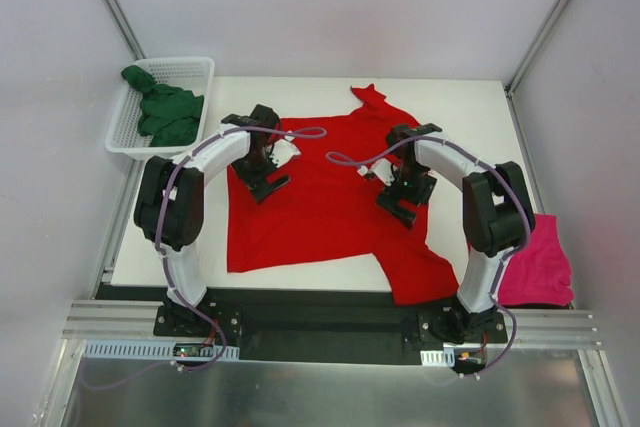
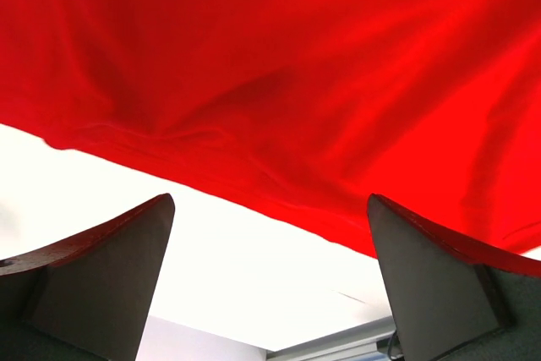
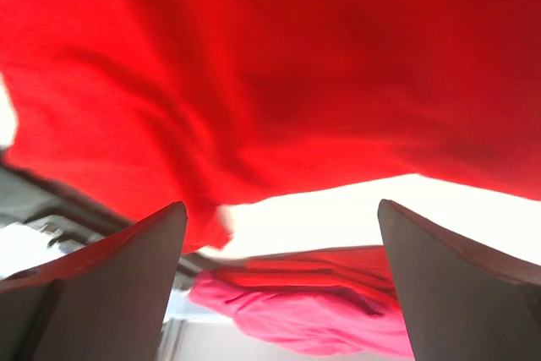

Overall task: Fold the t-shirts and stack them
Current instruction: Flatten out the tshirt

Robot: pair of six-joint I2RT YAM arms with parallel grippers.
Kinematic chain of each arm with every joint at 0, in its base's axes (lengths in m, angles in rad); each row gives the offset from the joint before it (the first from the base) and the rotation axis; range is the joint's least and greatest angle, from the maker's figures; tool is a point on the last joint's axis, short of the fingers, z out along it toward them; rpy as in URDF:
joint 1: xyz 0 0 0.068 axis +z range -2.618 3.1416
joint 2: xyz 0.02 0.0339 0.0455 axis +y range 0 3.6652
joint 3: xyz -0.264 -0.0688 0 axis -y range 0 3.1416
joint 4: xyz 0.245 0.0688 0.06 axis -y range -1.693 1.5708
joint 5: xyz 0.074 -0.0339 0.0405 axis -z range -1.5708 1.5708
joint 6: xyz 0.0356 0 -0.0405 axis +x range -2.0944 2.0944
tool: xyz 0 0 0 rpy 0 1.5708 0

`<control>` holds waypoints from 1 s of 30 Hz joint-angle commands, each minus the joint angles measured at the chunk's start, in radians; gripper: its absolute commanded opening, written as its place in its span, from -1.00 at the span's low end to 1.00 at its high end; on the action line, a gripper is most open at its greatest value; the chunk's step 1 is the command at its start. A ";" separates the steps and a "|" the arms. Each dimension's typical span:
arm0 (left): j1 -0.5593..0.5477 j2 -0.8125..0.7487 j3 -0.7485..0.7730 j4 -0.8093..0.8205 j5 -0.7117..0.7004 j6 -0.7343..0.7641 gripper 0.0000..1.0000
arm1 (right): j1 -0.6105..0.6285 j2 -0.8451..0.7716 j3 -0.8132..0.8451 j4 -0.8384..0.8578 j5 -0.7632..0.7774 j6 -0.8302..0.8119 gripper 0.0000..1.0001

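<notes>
The red t-shirt (image 1: 330, 202) lies spread on the white surface (image 1: 470, 107), beneath and between both sets of jaws. The left arm (image 1: 190, 187) holds its jaws wide apart over the shirt's left side, gripping nothing. In the left wrist view, the red cloth (image 2: 296, 65) fills the space ahead of the spread fingers (image 2: 110, 276), its edge running slantwise just before them, with bare surface showing in the gap.

The right arm (image 1: 480, 197) hangs its jaws over the shirt's right side, likewise fully parted and empty. In the right wrist view, rumpled red cloth (image 3: 321, 57) lies ahead of its fingers (image 3: 448, 285).

The magenta-pink t-shirt (image 1: 540, 267) sits bunched well outward of the right jaws, back toward that arm's base (it shows low between the fingers (image 3: 296, 319)). The dark green t-shirt (image 1: 165, 112) is crumpled in the white mesh basket (image 1: 125, 137), outward of the left jaws and apart from them.
</notes>
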 commanded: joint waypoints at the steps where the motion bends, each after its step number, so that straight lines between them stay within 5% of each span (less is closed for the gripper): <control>1: 0.013 0.036 0.036 0.021 -0.051 -0.010 0.98 | -0.007 0.001 -0.021 0.170 0.149 0.031 1.00; 10: 0.025 0.108 0.068 0.087 -0.065 -0.012 0.98 | -0.015 -0.024 -0.084 0.521 0.412 -0.039 1.00; 17: 0.032 0.137 0.094 0.104 -0.044 0.000 0.99 | -0.025 0.047 -0.052 0.568 0.481 -0.105 1.00; 30: 0.038 0.124 0.053 0.121 -0.079 -0.017 0.99 | -0.048 0.108 0.005 0.593 0.317 -0.159 1.00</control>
